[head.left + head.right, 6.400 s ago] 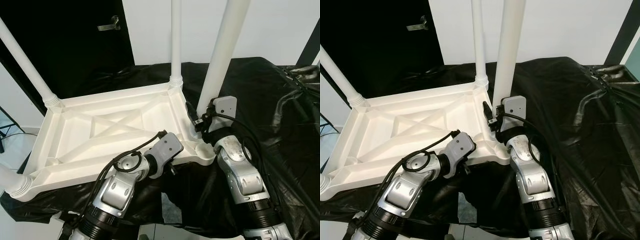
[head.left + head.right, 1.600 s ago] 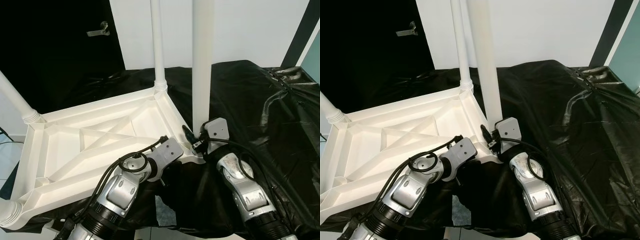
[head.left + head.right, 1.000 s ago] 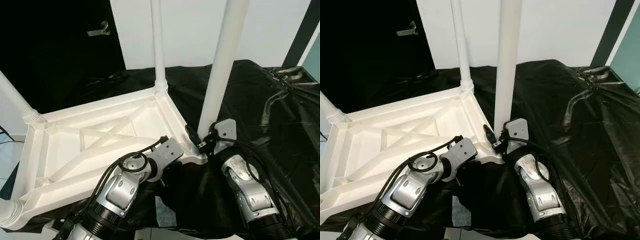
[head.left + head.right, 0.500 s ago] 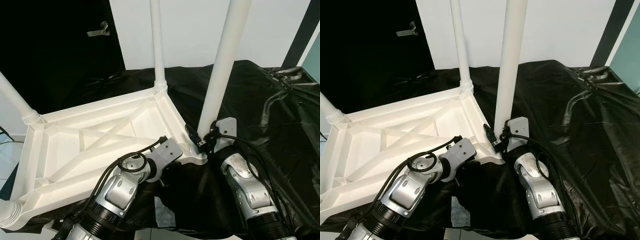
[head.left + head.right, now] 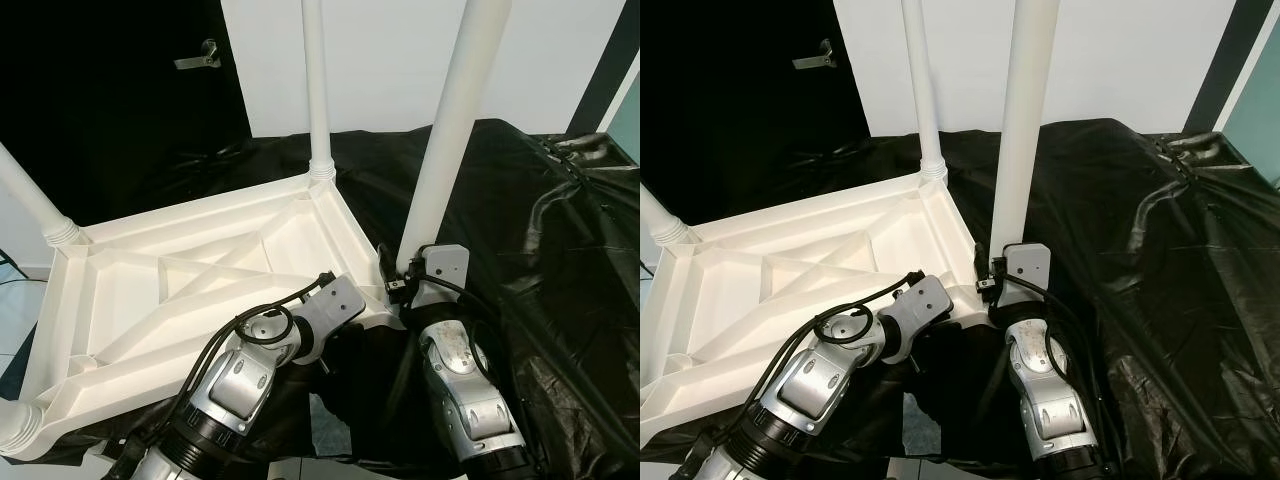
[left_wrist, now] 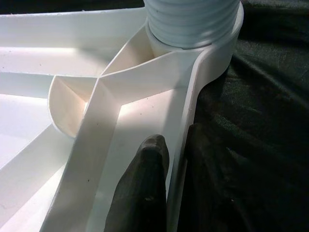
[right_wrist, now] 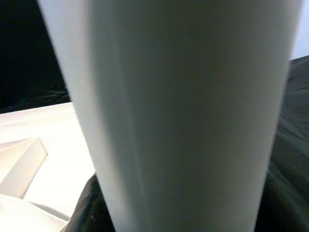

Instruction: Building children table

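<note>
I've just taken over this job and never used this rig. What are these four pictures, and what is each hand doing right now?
The two wide pictures come from the robot's head camera, looking down past its two silver arms. The other two come from cameras on its wrists.

A white plastic tabletop lies upside down on a black sheet, with its legs pointing up.

The left hand grips the tabletop's near rim, one black finger inside it and the other outside. This is just beside the ribbed socket of the near right leg.

The right hand is at the base of that leg, which leans slightly. In the right wrist view the leg is very close, so I cannot tell how firmly it is gripped.
</note>
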Controlling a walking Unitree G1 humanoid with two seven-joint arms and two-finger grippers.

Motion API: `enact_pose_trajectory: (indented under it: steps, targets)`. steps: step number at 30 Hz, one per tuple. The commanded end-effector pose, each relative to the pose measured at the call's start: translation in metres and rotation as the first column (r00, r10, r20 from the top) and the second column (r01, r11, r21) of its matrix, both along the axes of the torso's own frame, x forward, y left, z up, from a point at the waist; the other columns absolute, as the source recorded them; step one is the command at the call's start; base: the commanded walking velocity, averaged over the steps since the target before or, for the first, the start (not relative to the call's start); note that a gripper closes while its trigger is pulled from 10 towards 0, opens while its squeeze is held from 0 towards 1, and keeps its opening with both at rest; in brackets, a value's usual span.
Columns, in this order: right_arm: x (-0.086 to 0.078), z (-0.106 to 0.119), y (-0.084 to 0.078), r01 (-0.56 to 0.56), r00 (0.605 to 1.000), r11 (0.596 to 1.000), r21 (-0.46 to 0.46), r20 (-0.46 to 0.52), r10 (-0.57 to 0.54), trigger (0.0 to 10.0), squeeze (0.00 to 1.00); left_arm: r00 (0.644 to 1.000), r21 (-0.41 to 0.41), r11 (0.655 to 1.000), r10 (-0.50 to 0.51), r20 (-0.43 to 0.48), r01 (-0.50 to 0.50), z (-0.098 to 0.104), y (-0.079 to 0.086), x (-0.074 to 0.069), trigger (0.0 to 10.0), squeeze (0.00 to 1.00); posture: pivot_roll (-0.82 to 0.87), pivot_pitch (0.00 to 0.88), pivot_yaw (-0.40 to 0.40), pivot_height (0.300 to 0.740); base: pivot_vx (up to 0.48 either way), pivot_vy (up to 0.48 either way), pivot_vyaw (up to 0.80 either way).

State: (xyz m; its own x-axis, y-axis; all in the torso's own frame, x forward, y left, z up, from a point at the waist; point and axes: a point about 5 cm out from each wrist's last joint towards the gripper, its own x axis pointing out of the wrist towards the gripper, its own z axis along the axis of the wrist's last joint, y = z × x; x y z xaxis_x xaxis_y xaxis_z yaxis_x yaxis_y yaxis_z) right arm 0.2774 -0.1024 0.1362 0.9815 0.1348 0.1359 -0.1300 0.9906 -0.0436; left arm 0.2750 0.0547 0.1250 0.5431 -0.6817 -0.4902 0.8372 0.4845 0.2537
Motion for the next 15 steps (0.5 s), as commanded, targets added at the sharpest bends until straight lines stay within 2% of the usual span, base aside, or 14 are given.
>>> enact_pose_trajectory:
  steps: [1,7,8,10,11,15]
  targets:
    - [-0.007,-0.028,0.004,-0.01,0.99,1.0,0.0,-0.143,0.01,10.0,0.0,0.991,0.034,0.993,0.108,0.085,-0.111,0.01,0.016,0.013,10.0,0.0,0.05,0.0,0.067,0.74,0.0,0.0,0.0]
    - [-0.005,-0.024,-0.001,-0.018,0.993,0.999,-0.033,-0.118,0.014,10.0,0.0,0.991,0.033,0.994,0.1,0.09,-0.103,0.01,0.013,0.013,10.0,0.0,0.05,0.0,0.064,0.74,0.0,0.0,0.0]
    - [-0.004,-0.022,-0.003,-0.031,0.994,0.999,-0.027,-0.109,0.028,10.0,0.29,0.991,0.033,0.994,0.098,0.091,-0.101,0.01,0.013,0.013,10.0,0.0,0.05,0.0,0.064,0.74,0.0,0.0,0.0]
    - [-0.004,-0.02,-0.006,-0.043,0.994,0.999,-0.018,-0.102,0.041,10.0,0.29,0.991,0.034,0.994,0.096,0.092,-0.1,0.01,0.012,0.013,10.0,0.0,0.05,0.0,0.063,0.74,0.0,0.0,0.0]
    - [-0.003,-0.018,-0.007,-0.051,0.995,0.998,-0.021,-0.09,0.049,10.0,1.0,0.991,0.033,0.994,0.096,0.092,-0.1,0.01,0.012,0.013,10.0,0.0,0.05,0.0,0.063,0.74,0.0,0.0,0.0]
    - [-0.002,-0.011,-0.011,-0.121,0.992,0.992,-0.03,-0.05,0.12,10.0,1.0,0.991,0.033,0.995,0.094,0.092,-0.098,0.01,0.012,0.013,10.0,0.0,0.05,0.0,0.062,0.74,0.0,0.0,0.0]
